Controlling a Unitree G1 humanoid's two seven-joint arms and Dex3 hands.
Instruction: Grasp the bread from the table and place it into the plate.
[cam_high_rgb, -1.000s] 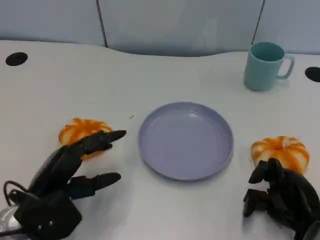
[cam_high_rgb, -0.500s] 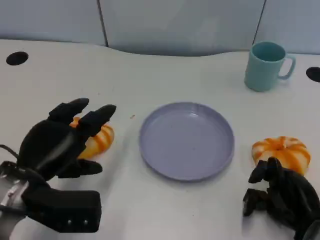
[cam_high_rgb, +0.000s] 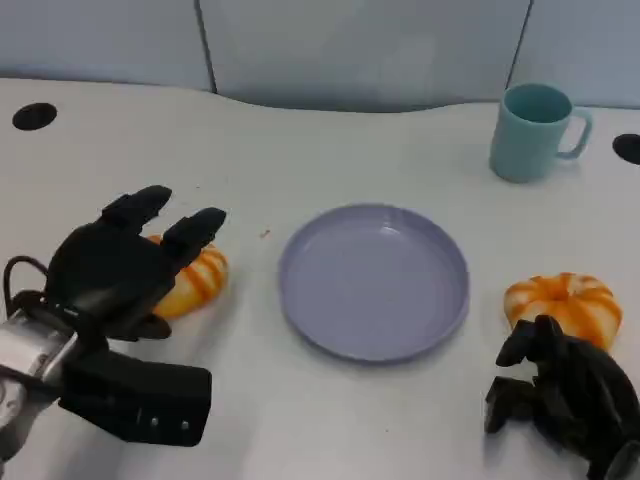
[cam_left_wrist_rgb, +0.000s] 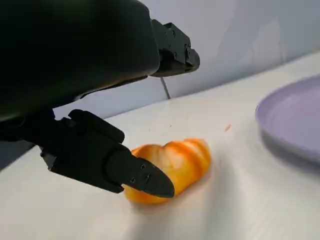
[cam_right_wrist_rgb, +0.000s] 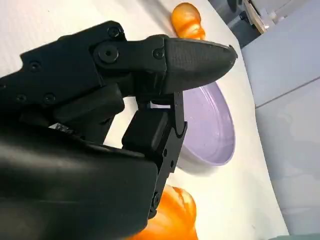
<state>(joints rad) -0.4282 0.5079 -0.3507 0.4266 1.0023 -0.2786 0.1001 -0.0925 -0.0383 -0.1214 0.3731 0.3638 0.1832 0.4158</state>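
L hand spread over bread, not gripping; R hand curled shut by 2nd bread; plate empty; mug behind.

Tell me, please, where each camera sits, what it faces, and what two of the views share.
Head view: from above, facing down at the table; both hands show, the left hand over the left bread, the right hand near the right bread.
Left wrist view: behind the left hand, facing the left bread.
Right wrist view: behind the right hand, facing across the table.
All views share the plate.
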